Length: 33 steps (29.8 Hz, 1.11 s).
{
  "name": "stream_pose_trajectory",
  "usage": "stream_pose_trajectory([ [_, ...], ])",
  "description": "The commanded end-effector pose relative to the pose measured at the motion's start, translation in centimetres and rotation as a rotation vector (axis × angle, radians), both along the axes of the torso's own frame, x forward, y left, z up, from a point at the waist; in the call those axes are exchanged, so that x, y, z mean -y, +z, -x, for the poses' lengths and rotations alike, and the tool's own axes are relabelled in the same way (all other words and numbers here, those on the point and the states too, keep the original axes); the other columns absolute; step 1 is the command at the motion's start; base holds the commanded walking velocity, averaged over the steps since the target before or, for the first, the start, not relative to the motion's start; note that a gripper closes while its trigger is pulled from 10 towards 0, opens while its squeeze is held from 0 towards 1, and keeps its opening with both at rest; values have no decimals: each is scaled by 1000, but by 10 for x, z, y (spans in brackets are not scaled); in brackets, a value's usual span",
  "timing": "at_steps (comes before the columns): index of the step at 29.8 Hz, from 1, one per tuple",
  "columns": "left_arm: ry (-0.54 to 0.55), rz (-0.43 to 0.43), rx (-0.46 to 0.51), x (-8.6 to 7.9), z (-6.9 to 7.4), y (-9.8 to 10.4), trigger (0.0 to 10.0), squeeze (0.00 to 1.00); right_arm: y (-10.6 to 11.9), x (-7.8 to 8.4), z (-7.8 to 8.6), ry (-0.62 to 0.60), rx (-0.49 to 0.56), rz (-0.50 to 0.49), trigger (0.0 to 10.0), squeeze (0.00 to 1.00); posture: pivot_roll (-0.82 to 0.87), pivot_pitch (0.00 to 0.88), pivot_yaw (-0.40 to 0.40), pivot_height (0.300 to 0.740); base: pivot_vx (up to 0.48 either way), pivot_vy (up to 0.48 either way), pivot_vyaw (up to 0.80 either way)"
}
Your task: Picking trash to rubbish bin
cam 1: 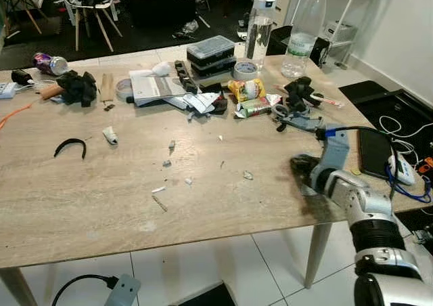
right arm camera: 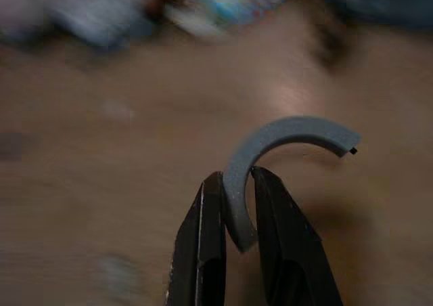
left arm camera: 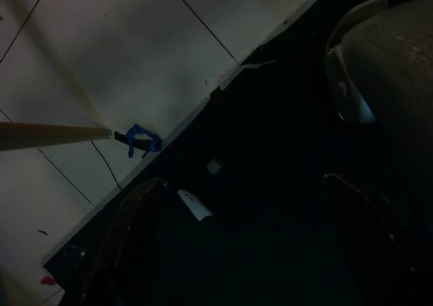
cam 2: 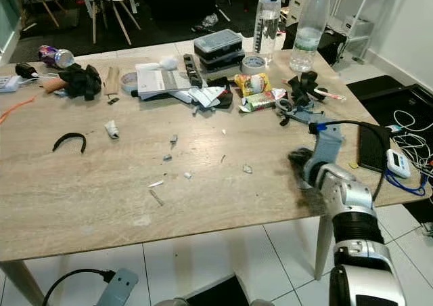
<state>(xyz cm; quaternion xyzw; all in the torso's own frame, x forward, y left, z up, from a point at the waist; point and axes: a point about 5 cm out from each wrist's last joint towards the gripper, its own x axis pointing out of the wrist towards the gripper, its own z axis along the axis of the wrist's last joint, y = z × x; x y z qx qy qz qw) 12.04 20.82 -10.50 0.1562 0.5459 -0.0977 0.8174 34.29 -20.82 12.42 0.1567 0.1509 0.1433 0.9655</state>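
Step in hand: pickup done, carry under way. The right end effector [right arm camera: 233, 235] is pinched onto a grey curved strip [right arm camera: 284, 140], a half-ring piece of trash, gripped near one end with the rest of the arc sticking out past the fingers. The strip sits just above the tabletop [cam 1: 101, 204], near its right edge.

From the head views the right arm reaches over the near edge, its end effector [cam 1: 302, 165] dark and low over the wood. The strip itself cannot be made out there; the wrist hides it.

Still lying on the tabletop: small scraps [cam 1: 162, 187] mid-surface, a black curved strip [cam 1: 70, 145] to the left, a crumpled white bit [cam 1: 109, 136], and snack wrappers [cam 1: 249, 97] among clutter at the far side, beside two clear bottles [cam 1: 260, 28].

Next move, as I judge it: lift clear, turn and find the rubbish bin, which I cannot place from here. Grip is near the strip's tip, so it may swivel in transit.

The left wrist view is dark: pale floor tiles [left arm camera: 115, 55], a table leg [left arm camera: 47, 135], the left end effector's fingers [left arm camera: 125, 245] spread apart, arm hanging idle.
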Motion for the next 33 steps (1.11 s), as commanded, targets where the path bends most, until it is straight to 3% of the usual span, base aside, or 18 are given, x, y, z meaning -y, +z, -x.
stream_pose_trajectory([
  [1,13,-8,-5,-4,2,0,10000,0,25,-5,-1,61,156,-86,0,0,14,20,8,740,0,0,0],
  [3,17,-11,-3,-4,1,0,10000,0,35,-11,1,103,214,-136,0,0,14,20,8,740,0,0,0],
  [4,23,-13,0,-5,1,0,10000,0,44,-15,4,144,262,-187,2980,0,14,20,8,740,0,0,0],
  [5,35,-18,2,-6,1,1,10000,0,54,-23,10,213,318,-247,10000,0,16,19,10,740,0,0,0],
  [6,52,-21,6,-7,0,1,10000,0,63,-32,18,302,372,-309,10000,0,16,19,10,740,0,0,0],
  [7,52,-21,6,-7,0,1,10000,0,63,-32,18,302,372,-309,10000,0,16,19,10,740,0,0,0],
  [10,78,-26,12,-8,-1,1,10000,0,72,-50,34,475,435,-377,10000,0,19,19,12,740,0,0,0],
  [20,70,-68,7,-14,-2,2,10000,0,60,-83,43,601,393,-399,10000,0,43,5,22,740,-117,0,0],
  [28,72,-96,11,-21,-2,4,10000,0,29,-113,47,707,256,-235,10000,0,70,0,18,740,-335,0,0],
  [33,77,-98,8,-23,-1,4,10000,0,17,-120,49,734,208,-164,10000,0,75,0,18,740,-344,0,0],
])
